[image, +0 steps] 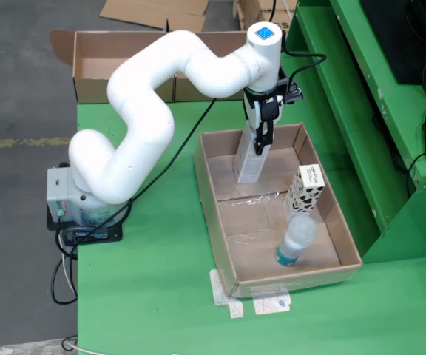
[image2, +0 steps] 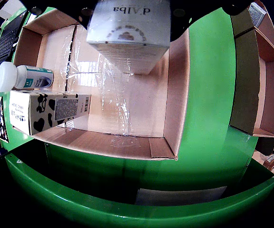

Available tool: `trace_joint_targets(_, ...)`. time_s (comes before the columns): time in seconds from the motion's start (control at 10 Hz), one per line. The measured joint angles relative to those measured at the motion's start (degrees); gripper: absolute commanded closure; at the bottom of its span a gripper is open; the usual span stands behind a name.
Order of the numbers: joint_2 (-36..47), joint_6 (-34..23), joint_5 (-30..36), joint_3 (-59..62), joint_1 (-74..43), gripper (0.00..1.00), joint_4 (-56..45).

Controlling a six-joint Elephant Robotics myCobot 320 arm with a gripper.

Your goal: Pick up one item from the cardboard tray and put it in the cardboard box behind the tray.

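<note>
Noting gripper [image: 262,137] pinching upright carton [image: 249,161] at its top; we judge box [image: 124,55] lies behind tray [image: 211,203], fixed view.

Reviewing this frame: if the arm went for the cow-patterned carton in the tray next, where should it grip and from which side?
Grip the cow-patterned carton across its flat side faces near the top, coming from above. It seems to stand upright against the tray's right wall in the fixed view, with the bottle lying close by, so a sideways approach looks cramped.
</note>
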Motion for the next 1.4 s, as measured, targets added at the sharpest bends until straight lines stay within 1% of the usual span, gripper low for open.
trace_joint_targets(0.3,-0.5,0.0,0.6,3.3,0.0,1.0,-2.5)
trace_joint_targets(0.6,-0.5,0.6,-0.2,7.1,0.4,1.0,-6.1)
trace_joint_targets(0.8,2.6,1.8,-0.9,6.4,1.7,1.0,-6.8)
trace_joint_targets(1.0,2.9,2.2,-1.5,7.2,1.6,1.0,-7.9)
trace_joint_targets(1.2,2.9,2.4,-1.8,12.1,1.8,1.0,-10.6)
trace_joint_targets(1.3,1.9,2.4,-1.7,14.5,1.7,1.0,-12.2)
trace_joint_targets(1.4,-1.3,2.4,-2.2,17.3,1.7,1.0,-15.5)
